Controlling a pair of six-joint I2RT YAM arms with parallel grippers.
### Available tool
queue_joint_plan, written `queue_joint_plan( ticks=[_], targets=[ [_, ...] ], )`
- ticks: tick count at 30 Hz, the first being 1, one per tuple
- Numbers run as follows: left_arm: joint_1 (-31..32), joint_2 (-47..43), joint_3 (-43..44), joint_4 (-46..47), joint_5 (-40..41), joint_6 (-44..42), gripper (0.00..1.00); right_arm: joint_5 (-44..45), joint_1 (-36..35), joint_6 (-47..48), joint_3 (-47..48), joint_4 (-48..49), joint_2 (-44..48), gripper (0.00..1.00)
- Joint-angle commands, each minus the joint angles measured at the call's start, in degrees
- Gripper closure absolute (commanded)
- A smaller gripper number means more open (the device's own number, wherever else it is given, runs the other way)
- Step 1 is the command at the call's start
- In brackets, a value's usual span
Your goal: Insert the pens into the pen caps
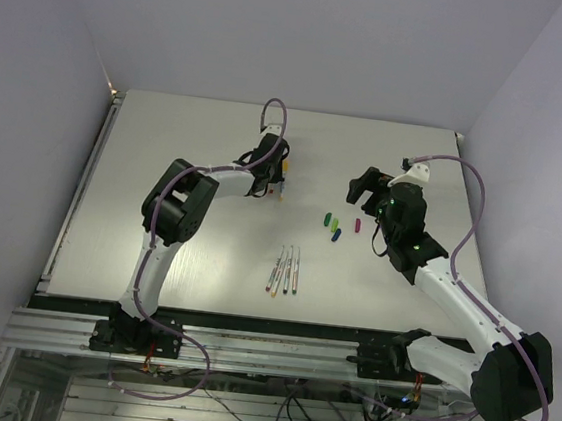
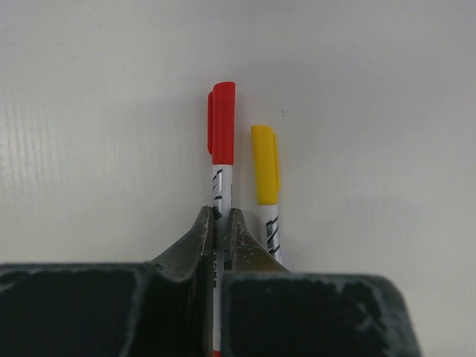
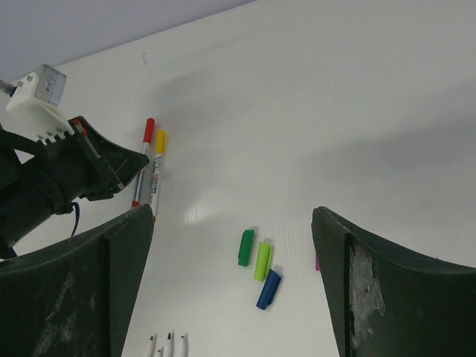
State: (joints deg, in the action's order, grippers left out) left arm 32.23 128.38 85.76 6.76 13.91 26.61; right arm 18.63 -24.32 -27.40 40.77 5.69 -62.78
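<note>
The left claw (image 2: 223, 223) is pinched fully closed on the white barrel of the red-capped pen (image 2: 222, 134), just behind its cap, toward the far middle of the table (image 1: 166, 158). The yellow-capped pen (image 2: 265, 167) lies parallel just to its right; whether the two touch I cannot tell. The right claw (image 3: 232, 214) hangs wide open with nothing in it, near the four loose caps right of centre: green (image 3: 246, 248), lime (image 3: 262, 260), blue (image 3: 268, 289) and magenta (image 1: 358, 225). Four uncapped pens (image 1: 286, 269) lie side by side nearer the arms, apart from the caps. The pens look light, stiff and smooth, so they will probably roll on the table or slide in a loose pinch. They are best taken across the barrel around mid-length, with the tip end left free. The caps are tiny and light and would likely skid if nudged, so each should be gripped across its sides with the mouth left clear.
</note>
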Motion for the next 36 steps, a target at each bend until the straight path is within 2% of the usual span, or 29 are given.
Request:
queue_joint_plan(
  ticks=[1,3,9,17,22,30,36],
  targets=[
    [0.47,1.32,-0.62,-1.0,-3.23,1.62,0.93,0.57,0.28,0.24,0.67,0.26,0.05,0.13],
    [0.51,0.56,-1.29,-1.66,-2.0,1.9,0.92,0.32,0.23,0.2,0.56,0.49,-0.04,0.13],
    [0.81,-1.39,-3.12,-2.55,1.11,2.46,0.75,-0.74,0.23,-0.21,0.47,0.9,-0.66,0.14],
    [1.08,-4.0,-5.37,-1.65,3.29,3.35,0.71,-1.14,0.23,0.01,0.53,0.8,-0.13,0.14],
    [1.15,-7.33,-6.94,1.24,3.36,3.28,0.61,-1.43,0.22,0.42,0.53,0.88,0.15,0.14],
    [1.12,-12.8,-8.21,2.32,4.32,3.29,0.56,-1.87,0.23,0.93,0.29,0.9,0.81,0.14],
    [1.29,-19.74,-14.85,3.07,4.0,3.67,0.54,0.08,0.23,-0.36,-0.08,0.07,1.43,0.13]
  ],
)
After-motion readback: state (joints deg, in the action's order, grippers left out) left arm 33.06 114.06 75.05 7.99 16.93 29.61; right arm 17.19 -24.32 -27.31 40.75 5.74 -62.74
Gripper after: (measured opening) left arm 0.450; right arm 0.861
